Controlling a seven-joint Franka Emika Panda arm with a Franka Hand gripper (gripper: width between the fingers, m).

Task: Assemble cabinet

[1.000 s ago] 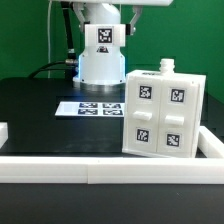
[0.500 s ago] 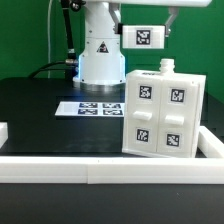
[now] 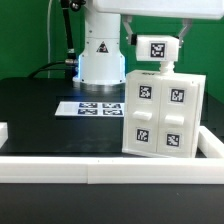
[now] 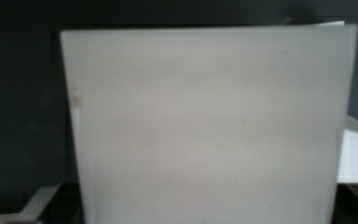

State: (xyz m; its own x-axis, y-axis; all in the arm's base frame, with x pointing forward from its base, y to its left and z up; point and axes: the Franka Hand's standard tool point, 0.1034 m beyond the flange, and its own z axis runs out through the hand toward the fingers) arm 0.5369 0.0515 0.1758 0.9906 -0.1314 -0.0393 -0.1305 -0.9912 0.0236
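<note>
The cabinet (image 3: 164,112) is set near right, interior hidden; directly above, a small tagged white part (image 3: 157,48) is clamped by the gripper (image 3: 160,38).

Robotics lab bench: black table (image 3: 35,115), white rail (image 3: 60,165), tagged marker board (image 3: 90,107), fixed arm base (image 3: 100,60).

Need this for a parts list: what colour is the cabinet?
White cabinet with black-and-white square tags, clearest in the exterior view.

Cabinet (image 3: 163,114): white plastic, smooth, matt, with flat printed black-and-white tags. Counter (image 3: 40,110): black, matt, no glare. Rail (image 3: 100,165) along its edge: white plastic, smooth.
</note>
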